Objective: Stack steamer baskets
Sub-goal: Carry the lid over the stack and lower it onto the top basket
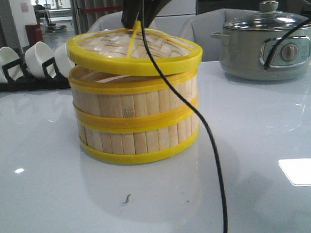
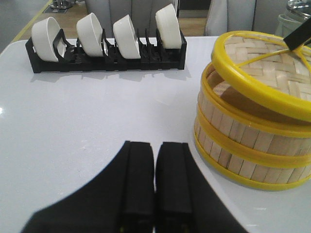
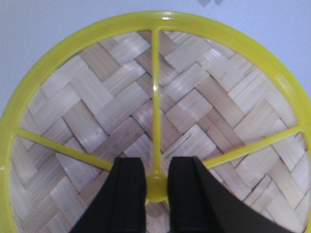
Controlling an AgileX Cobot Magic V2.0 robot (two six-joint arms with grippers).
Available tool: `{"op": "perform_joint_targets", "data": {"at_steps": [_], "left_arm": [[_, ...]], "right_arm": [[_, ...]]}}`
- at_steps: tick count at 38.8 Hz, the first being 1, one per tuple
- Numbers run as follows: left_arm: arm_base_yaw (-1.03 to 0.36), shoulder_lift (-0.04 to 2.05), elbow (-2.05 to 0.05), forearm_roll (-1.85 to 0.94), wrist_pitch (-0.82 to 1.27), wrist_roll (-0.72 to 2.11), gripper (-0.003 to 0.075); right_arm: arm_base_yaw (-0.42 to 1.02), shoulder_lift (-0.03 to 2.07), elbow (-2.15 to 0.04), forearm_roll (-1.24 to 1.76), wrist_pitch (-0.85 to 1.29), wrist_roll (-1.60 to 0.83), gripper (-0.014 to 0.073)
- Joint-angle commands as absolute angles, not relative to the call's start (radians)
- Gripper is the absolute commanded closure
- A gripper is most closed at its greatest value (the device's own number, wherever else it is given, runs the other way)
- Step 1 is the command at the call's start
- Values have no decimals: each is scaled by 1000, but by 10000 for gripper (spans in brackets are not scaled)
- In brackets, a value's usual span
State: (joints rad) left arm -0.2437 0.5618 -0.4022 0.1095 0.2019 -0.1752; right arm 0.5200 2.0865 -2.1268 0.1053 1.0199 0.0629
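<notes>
Glossy white table [image 1: 52, 171], no readable writing; right gripper [image 3: 156, 187] pinches the woven-bamboo lid [image 1: 135, 51] tilted over stacked slatted steamer baskets [image 1: 137, 118]; left gripper [image 2: 154, 182] closed, empty.

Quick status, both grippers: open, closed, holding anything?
Left gripper: closed, empty, above the table.
Right gripper: closed on the centre handle of the lid, which sits tilted on the stacked steamer baskets.

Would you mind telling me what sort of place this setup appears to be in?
Probably a kitchen-style tabletop mock-up inside an office or lab: a glossy white table holds stacked bamboo steamer baskets, an electric pot and a rack of white bowls, with grey chairs behind.
</notes>
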Motion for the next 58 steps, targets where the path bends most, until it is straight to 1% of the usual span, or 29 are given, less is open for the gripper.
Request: {"op": "perform_joint_targets", "data": {"at_steps": [1,11,39,42,44,45,47,51,53,58], "left_arm": [[-242,562,-430,108,111,-184,634],[-242,562,-430,108,111,-184,634],[-242,562,-430,108,111,-184,634],[-242,562,-430,108,111,-184,634],[-242,562,-430,108,111,-184,634],[-242,562,-430,108,111,-184,634],[-242,562,-430,108,111,-184,634],[-242,562,-430,108,111,-184,634],[-242,562,-430,108,111,-184,634],[-242,562,-430,108,111,-184,634]], "right_arm": [[525,2035,-2169,112,971,49,538],[525,2068,-2169,112,956,49,538],[526,2069,-2169,117,932,49,531],[526,2069,-2169,122,934,49,487],[526,2069,-2169,123,934,49,417],[526,2069,-2169,123,934,49,396],[526,2069,-2169,124,934,49,305],[526,2069,-2169,124,933,49,173],[526,2069,-2169,124,931,49,154],[526,2067,-2169,123,920,49,159]]}}
